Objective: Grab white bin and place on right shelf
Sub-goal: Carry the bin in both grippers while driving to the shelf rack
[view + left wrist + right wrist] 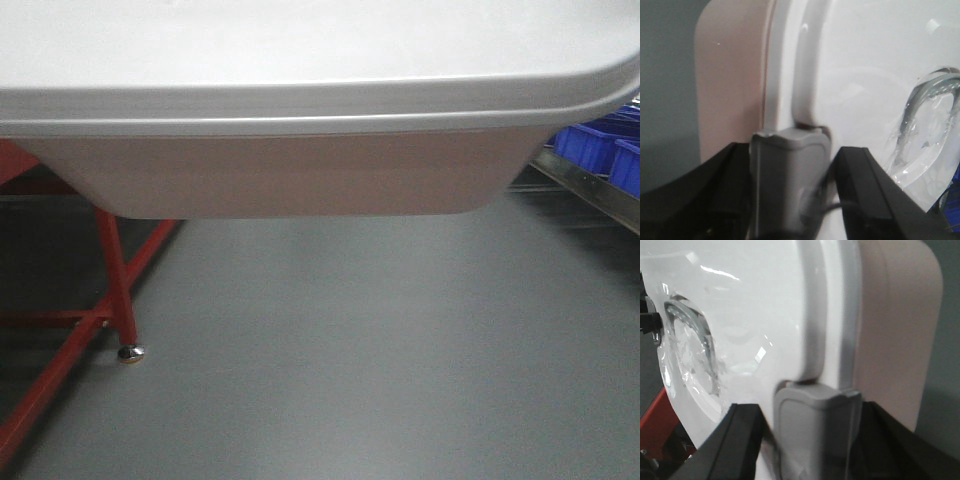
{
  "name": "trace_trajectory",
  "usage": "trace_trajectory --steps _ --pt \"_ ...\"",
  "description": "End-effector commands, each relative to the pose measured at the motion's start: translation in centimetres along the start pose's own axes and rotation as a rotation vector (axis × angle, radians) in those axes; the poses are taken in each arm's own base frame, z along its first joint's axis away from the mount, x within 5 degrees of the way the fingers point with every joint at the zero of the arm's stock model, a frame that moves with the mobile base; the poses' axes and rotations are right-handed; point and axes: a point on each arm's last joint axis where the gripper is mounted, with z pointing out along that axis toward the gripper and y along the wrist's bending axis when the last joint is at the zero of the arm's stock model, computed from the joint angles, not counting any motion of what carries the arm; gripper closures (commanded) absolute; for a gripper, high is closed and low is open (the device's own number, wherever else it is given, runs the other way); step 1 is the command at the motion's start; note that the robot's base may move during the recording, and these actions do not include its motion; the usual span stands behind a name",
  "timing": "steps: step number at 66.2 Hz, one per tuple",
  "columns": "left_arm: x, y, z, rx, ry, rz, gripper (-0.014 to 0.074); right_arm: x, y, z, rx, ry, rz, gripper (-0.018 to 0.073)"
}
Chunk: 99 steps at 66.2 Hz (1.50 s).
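Observation:
The white bin (300,170) hangs in the air close to the front camera, its grey-white lid (300,50) filling the top of that view and its pinkish tub clear of the floor. My left gripper (792,167) is shut on the grey end latch (790,190) of the bin (865,75), one black finger on each side of it. My right gripper (812,415) grips the opposite grey latch (815,435) of the bin (765,315) the same way. The lid's recessed handle (930,125) shows. A strip of the right shelf (590,188) shows at the right edge.
Blue open bins (600,145) sit on the steel shelf at the right. A red-framed table (115,280) with a metal foot (130,352) stands at the left. Grey floor (350,350) stretches ahead under the bin.

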Motion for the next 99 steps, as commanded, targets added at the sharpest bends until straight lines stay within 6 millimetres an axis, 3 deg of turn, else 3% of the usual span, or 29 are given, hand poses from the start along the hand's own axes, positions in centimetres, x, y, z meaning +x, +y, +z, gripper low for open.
trace_trajectory --steps 1,99 --pt "-0.97 -2.67 -0.53 0.160 -0.067 -0.018 0.0420 -0.70 4.57 -1.12 -0.320 -0.034 0.007 0.0241" --pt "-0.97 -2.67 -0.53 0.160 -0.067 -0.018 0.0420 -0.70 4.57 -1.12 -0.320 -0.034 0.007 0.0241"
